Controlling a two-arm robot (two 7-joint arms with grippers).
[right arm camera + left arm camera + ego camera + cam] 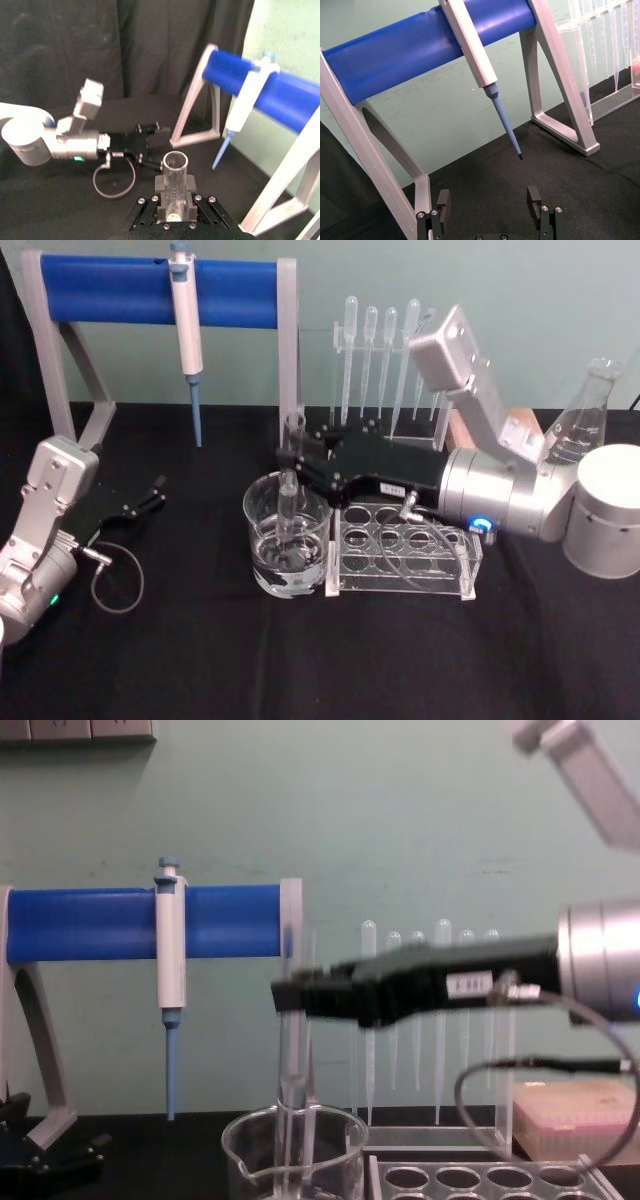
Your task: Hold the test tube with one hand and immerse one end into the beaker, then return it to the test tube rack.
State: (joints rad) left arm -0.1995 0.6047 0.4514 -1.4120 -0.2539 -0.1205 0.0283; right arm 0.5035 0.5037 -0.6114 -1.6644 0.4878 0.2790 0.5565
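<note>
The test tube (289, 502) stands upright, its lower end blurred inside the beaker (288, 537); the right gripper (297, 466) fingers clamp its upper part. The left gripper (150, 494) fingers gape, empty.

I see a black cloth over the table (300, 660) and a pale green wall (400, 820) behind it. The stand's bar (150, 285) is bright blue on silver-grey legs, and the pipette (187, 320) hung on it is white with a blue tip. My right gripper (295, 468) is black with a small white label, its silver wrist ringed by blue light. The test tube (289, 502), beaker (287, 535) and tube rack (405, 550) are all clear.
</note>
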